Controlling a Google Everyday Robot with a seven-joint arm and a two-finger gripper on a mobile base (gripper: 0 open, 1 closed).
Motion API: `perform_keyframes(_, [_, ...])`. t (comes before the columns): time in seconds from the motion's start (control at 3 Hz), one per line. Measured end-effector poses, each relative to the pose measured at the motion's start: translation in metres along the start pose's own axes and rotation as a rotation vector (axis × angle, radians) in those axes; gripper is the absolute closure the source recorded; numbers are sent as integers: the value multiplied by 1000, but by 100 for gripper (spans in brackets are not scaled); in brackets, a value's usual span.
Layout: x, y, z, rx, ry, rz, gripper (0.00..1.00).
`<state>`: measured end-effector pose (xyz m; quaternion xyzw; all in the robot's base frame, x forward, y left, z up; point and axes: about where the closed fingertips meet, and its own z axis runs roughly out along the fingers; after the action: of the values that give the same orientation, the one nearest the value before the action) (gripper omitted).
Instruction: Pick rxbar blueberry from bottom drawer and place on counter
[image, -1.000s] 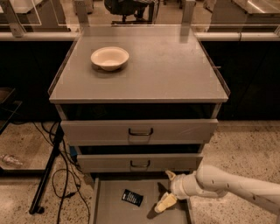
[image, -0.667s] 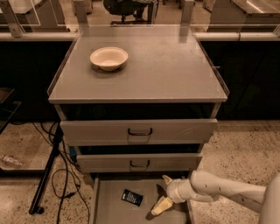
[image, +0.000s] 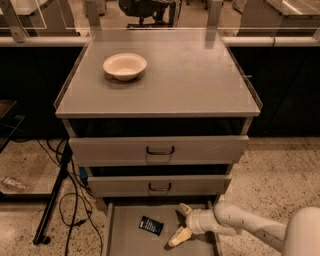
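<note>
The gripper (image: 181, 223) is seen low inside the bottom drawer (image: 125, 242), toward its right wall. Its two fingers are spread wide and nothing is held between them. Compared with a second ago, it is found a little further left, so the gap to the rxbar blueberry (image: 151, 225) is narrowed, though no contact is made. The bar is left lying flat near the middle of the drawer floor, unmoved. The grasp is therefore judged to be still ahead, and the lift to the counter (image: 175, 85) after it. A bowl (image: 125, 65) is seen near the counter's rear left corner.
</note>
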<state>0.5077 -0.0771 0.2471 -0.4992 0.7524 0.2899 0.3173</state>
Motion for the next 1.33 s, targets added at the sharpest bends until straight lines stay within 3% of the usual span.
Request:
perform_keyframes(0.67, [0, 3, 25, -6, -44, -22, 0])
perform_keyframes(1.33, [9, 3, 86, 10, -13, 14, 0])
